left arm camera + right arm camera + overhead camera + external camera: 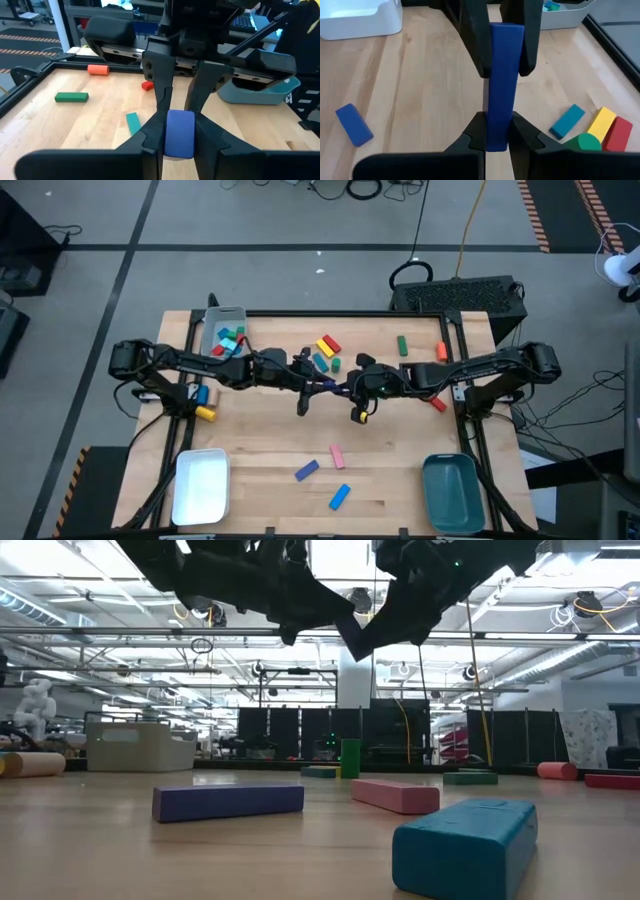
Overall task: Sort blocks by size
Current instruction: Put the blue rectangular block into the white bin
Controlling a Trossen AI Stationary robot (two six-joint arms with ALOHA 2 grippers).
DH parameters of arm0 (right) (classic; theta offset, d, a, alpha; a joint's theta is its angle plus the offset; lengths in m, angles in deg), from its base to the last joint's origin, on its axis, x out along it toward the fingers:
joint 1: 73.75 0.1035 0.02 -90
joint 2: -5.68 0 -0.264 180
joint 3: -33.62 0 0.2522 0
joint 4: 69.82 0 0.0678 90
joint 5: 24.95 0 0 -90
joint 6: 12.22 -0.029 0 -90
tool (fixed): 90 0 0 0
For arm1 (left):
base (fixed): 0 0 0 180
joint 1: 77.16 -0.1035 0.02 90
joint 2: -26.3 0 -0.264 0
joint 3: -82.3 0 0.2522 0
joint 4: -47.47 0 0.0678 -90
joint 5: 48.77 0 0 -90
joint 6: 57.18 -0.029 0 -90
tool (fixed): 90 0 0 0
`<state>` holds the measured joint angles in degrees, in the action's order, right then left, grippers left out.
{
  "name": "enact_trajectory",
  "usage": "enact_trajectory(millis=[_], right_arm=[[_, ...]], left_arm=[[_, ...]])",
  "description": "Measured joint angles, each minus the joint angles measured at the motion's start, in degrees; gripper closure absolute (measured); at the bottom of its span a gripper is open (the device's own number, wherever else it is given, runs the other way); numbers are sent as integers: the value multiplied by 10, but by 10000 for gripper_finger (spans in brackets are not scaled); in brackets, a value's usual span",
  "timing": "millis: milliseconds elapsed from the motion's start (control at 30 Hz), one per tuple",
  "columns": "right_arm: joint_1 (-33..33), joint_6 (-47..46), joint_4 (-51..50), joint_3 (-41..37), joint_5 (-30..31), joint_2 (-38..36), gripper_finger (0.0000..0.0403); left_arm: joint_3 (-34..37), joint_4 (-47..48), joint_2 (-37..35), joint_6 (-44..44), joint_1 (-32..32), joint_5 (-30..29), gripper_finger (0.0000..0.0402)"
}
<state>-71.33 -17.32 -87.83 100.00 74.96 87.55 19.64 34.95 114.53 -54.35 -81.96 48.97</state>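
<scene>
Both claws [330, 387] — smooth blue bar [502, 85]

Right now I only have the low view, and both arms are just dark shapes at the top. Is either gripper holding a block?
Observer: Yes. A blue bar is clamped by both the left gripper and the right gripper, one at each end.
Operator: Where over the table?
Observer: Near the middle of the table, raised off the wood.
Operator: Any tray with blocks in it yet?
Observer: The grey tray at the far left corner holds several blocks.
</scene>
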Motion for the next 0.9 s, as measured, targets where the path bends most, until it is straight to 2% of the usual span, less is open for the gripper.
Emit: enact_trajectory(millis=[167,300,467,567,700,900], right_arm=[[1,-3,4,0,0,0,367],[1,-19,12,0,8,0,321],[1,-52,12,0,19,-1,260],[0,-81,8,0,66,-1,238],[-4,-91,-12,0,91,-1,230],[-4,-92,-24,0,88,-1,235]], left_arm=[[0,8,-3,9,1,0,332],[-1,57,-27,34,0,-12,337],[0,183,-89,56,1,-64,337],[0,288,-130,85,7,-104,337],[0,409,-185,143,26,-139,337],[0,594,-250,266,64,-145,337]])
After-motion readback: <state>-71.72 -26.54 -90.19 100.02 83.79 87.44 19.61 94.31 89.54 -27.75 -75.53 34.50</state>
